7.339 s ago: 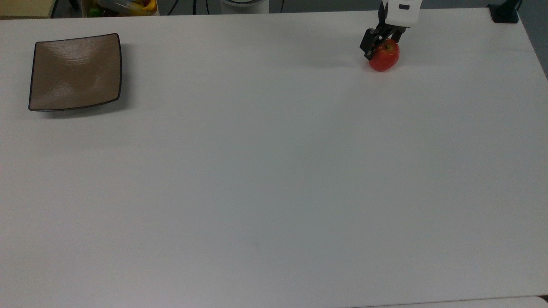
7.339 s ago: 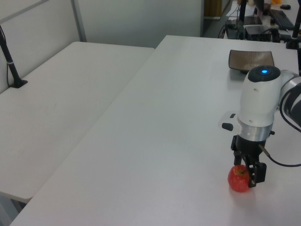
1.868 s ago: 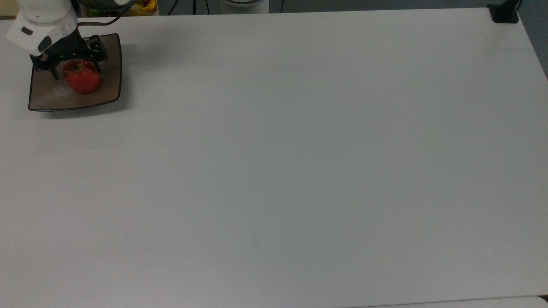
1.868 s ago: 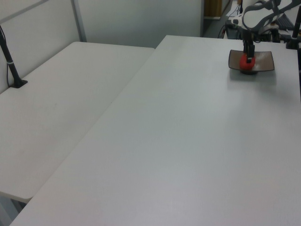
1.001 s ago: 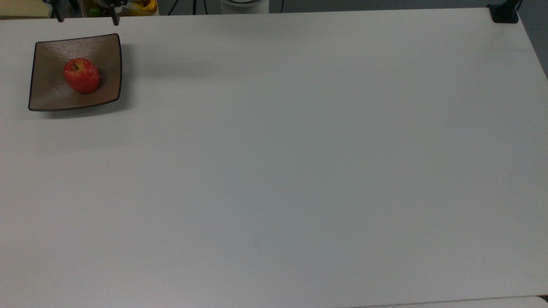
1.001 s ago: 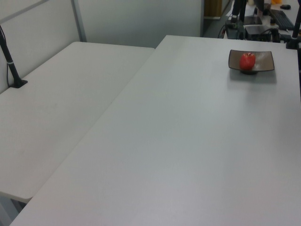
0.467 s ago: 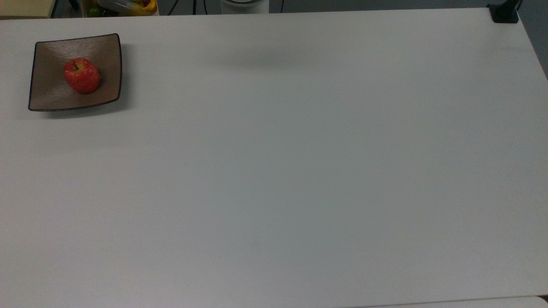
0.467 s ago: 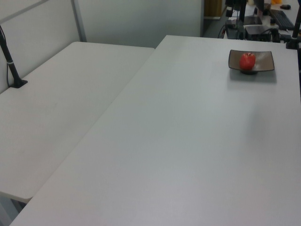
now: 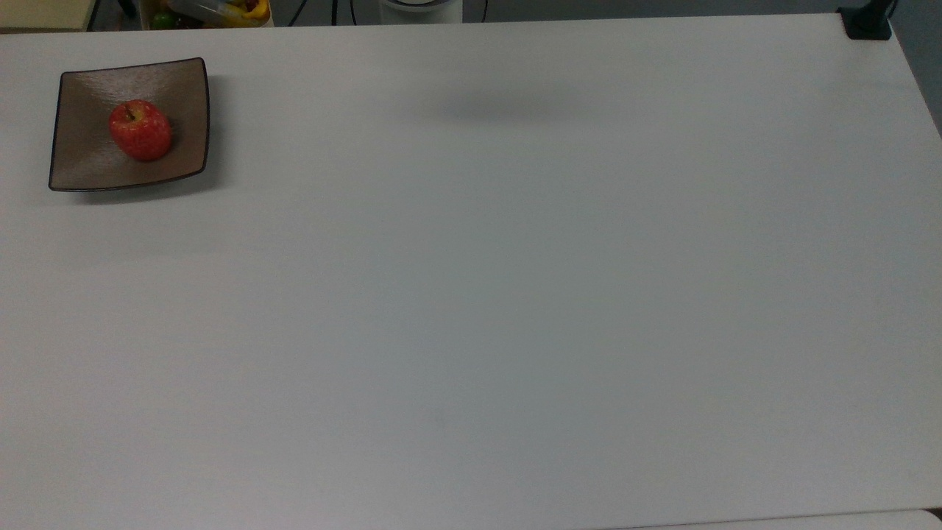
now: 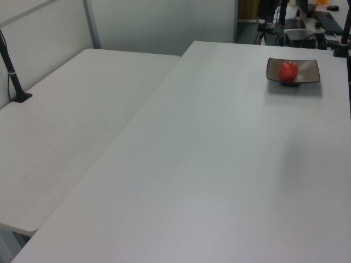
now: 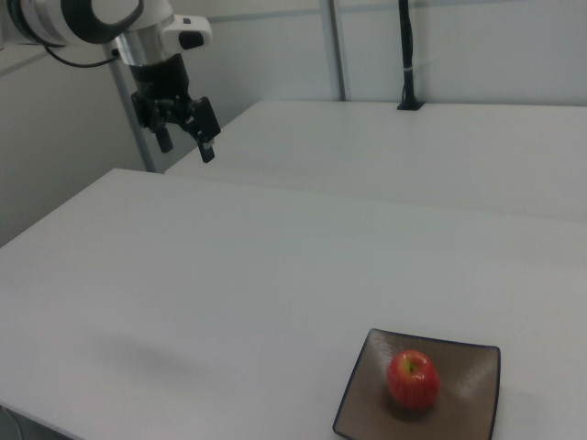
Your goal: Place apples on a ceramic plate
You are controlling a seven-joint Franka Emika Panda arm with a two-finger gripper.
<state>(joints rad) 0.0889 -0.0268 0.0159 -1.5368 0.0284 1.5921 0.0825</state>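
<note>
On plate (image 9: 81, 158), far left in top view: apple (image 9: 140, 131) sits in dip, so no rolling. End effector (image 11: 184, 139) open, empty, high over desk (image 9: 471, 294).

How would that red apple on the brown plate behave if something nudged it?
The apple is round, so it would probably roll. The ceramic plate dips in the middle with upturned corners, which may hold it in. Its skin looks smooth, so likely somewhat slippery.
</note>
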